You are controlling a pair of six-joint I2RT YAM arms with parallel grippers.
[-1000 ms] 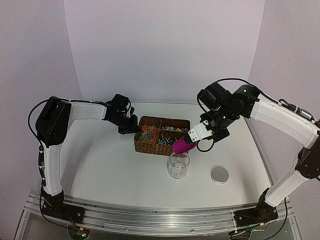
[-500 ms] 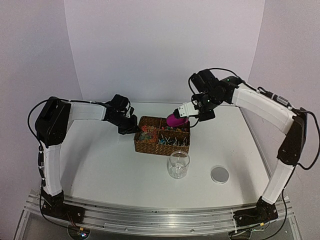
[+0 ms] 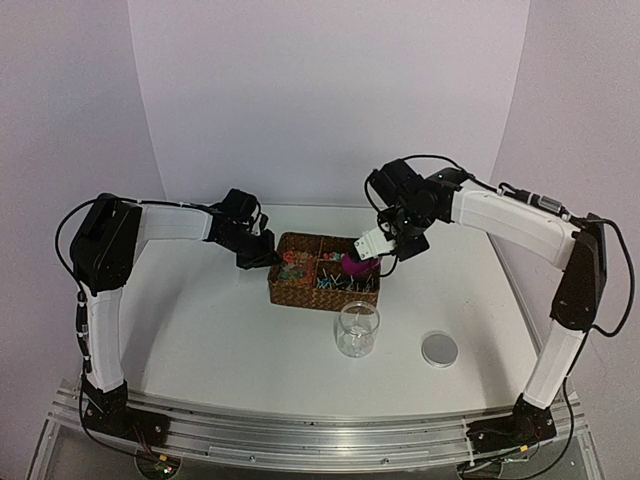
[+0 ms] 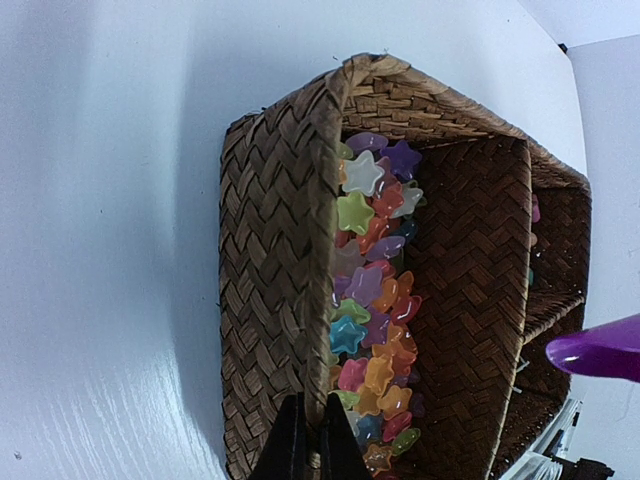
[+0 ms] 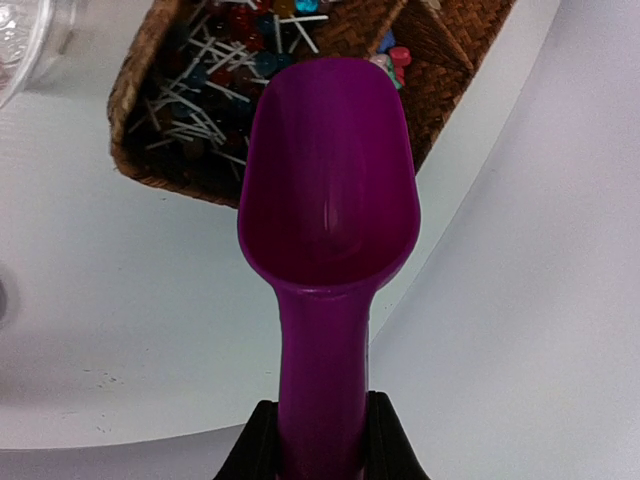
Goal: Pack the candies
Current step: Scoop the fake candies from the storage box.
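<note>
A wicker basket [image 3: 300,296] stands mid-table. My left gripper [image 3: 262,255] is shut on the rim of its left wall [image 4: 307,450]. Star-shaped colourful pieces [image 4: 375,300] fill the left compartment. My right gripper [image 3: 377,243] is shut on the handle of a magenta scoop [image 5: 330,180], whose bowl is empty. The scoop [image 3: 354,266] hangs over the right side of the basket. Small rounded candies [image 5: 393,52] show in the compartment just past the scoop's tip; most of them are hidden by the scoop. White-sticked lollipops [image 5: 205,95] lie in the neighbouring compartment.
A clear glass jar [image 3: 357,330] stands in front of the basket, and its round metal lid [image 3: 440,348] lies to the right of it. The jar's edge [image 5: 20,40] shows in the right wrist view. White walls close in the back and both sides.
My right arm has carried the scoop from above the jar back to the basket's right side and lowered it there. The left gripper has kept its hold on the basket wall.
</note>
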